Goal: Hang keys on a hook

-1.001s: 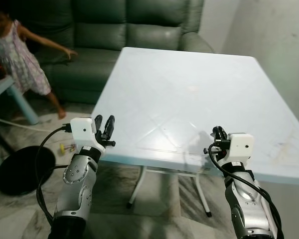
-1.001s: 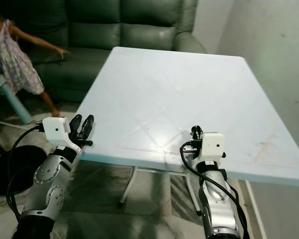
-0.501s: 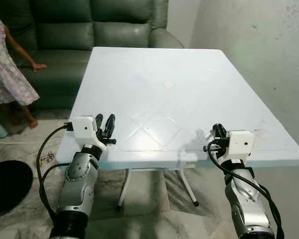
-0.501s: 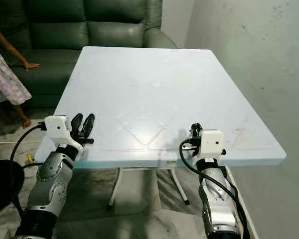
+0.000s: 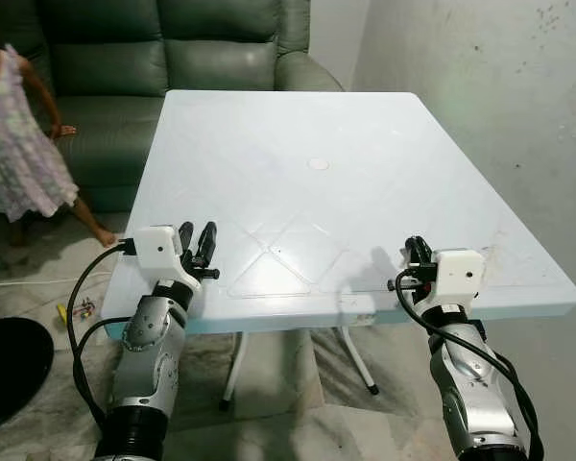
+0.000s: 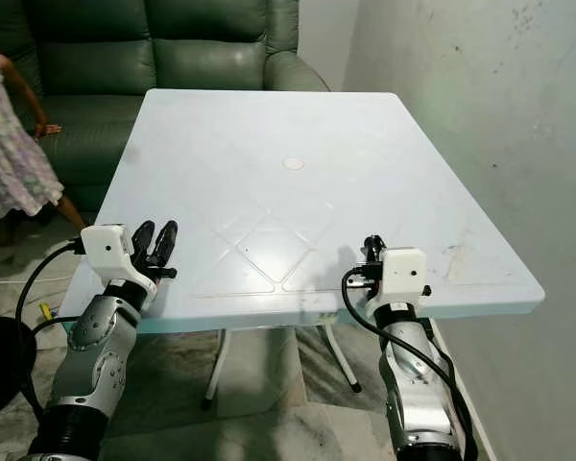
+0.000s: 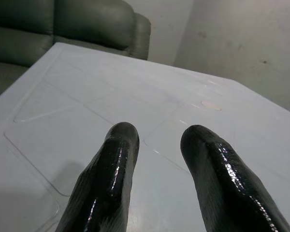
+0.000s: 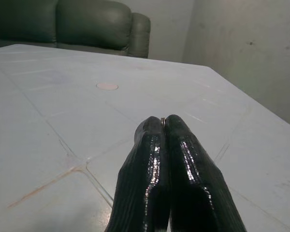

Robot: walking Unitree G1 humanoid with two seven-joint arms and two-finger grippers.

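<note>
My right gripper (image 5: 415, 247) hovers over the near right edge of the white table (image 5: 317, 115). Its fingers are shut, and a sliver of a small metal ring (image 8: 162, 119) pokes out between the tips; the rest of whatever hangs from it is hidden. My left gripper (image 5: 198, 233) is held over the near left edge of the table, open, with nothing between its fingers (image 7: 118, 145). The table top bears only a small round mark (image 5: 318, 164).
A dark green sofa (image 5: 125, 48) stands behind the table. A person in a patterned dress (image 5: 14, 144) stands at the far left beside it. A grey wall (image 5: 499, 96) runs close along the table's right side. A black round object (image 5: 10, 355) lies on the floor, lower left.
The camera has swung right and squared up to the table, so the whole top now shows. Both arms hold the same pose. The person has shifted along the sofa.
</note>
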